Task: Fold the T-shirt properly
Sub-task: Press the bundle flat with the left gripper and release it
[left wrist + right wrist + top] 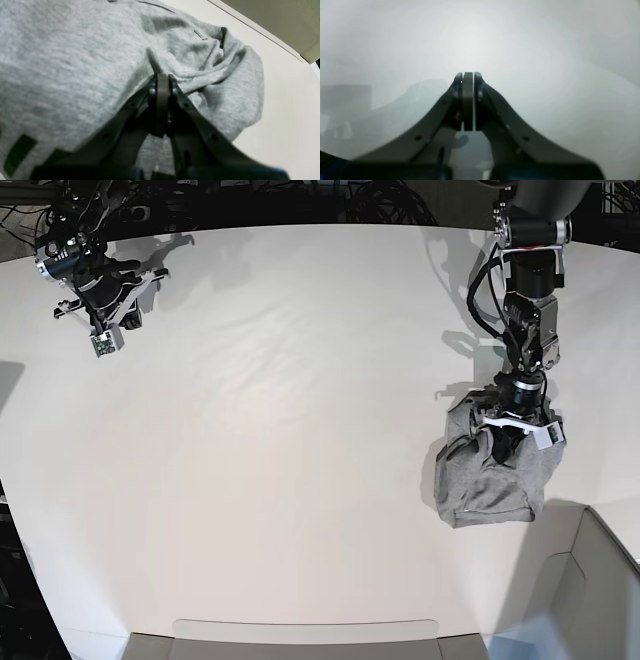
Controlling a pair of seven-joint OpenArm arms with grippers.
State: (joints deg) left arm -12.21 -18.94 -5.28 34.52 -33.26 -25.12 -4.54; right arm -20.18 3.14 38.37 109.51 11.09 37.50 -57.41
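T-shirt point(492, 470): bunched in a heap near the table's point(300, 430) front edge, on the left arm's side; not spread, no fold visible.
Left pincer point(162, 77): closed on a pinch of grey cloth near the top of the heap; a ridge of fabric runs up from the tips.
Lettering point(17, 153): black block partly visible on the cloth below the pincer.
Right pincer point(468, 75): closed, holding nothing; parked at the far corner, well apart from the shirt.
Risk 1: grip looks thin, so the cloth may slip out on a lift.
Risk 2: a one-armed pull likely drags the whole heap instead of opening it.
Risk 3: the pinch may hold several layers, twisting the shirt.
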